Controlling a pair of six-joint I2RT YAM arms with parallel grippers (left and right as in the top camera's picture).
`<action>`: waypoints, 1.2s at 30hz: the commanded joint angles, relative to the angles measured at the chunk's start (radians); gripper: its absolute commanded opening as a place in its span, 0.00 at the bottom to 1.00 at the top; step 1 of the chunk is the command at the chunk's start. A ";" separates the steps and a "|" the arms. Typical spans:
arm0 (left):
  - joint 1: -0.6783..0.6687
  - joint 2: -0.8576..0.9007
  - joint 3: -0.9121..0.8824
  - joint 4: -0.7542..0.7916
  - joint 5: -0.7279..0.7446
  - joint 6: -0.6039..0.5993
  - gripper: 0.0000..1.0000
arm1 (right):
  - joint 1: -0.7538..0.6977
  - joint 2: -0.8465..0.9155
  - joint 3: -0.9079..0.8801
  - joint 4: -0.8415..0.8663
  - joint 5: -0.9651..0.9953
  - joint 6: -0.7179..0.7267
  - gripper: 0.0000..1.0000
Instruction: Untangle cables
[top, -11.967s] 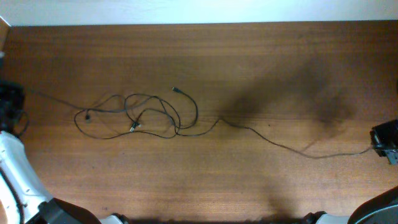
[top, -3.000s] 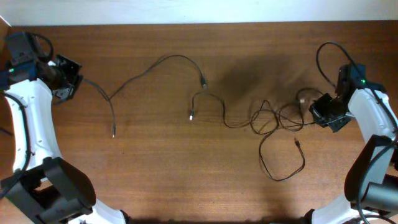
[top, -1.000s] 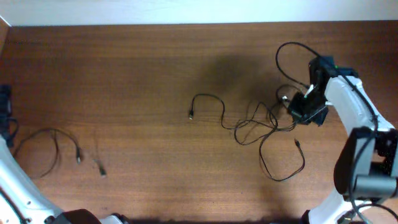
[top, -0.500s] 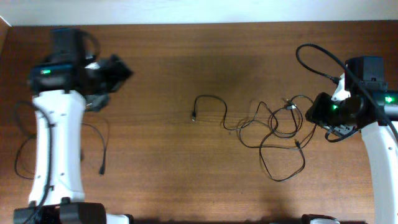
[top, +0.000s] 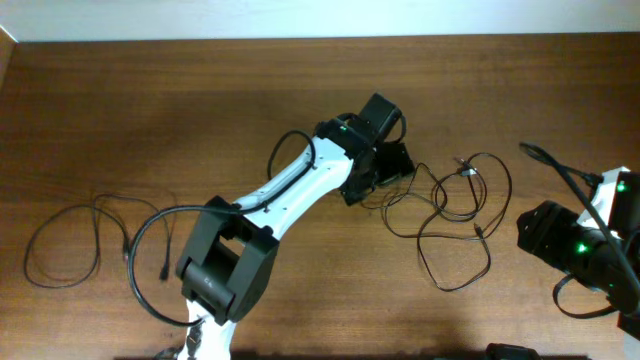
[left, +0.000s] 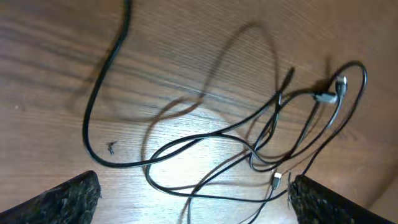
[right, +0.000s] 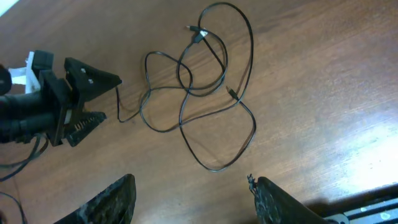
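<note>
Over cables (top: 478, 231), left pincer (top: 398, 168) wide, empty

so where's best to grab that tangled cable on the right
Likely the big lower loop: it is one strand lying flat, clear of the crossings. Come straight down with the fingers across the strand; the open right gripper is on that side.

Dark brown wood-grain tabletop (top: 180, 90), seen from above, bordered along the far edge by a pale wall strip (top: 300, 15), soft glare reflected on the grain
</note>
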 joint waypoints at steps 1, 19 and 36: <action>0.001 0.044 0.003 -0.006 0.003 -0.232 0.99 | -0.002 -0.004 -0.007 -0.003 0.005 -0.001 0.62; -0.039 0.125 -0.114 -0.104 -0.322 -0.530 0.00 | -0.002 -0.004 -0.018 -0.006 0.043 -0.034 0.63; 0.327 -0.462 -0.063 0.105 0.030 0.698 0.00 | 0.000 0.344 -0.018 0.020 -0.241 -0.053 0.72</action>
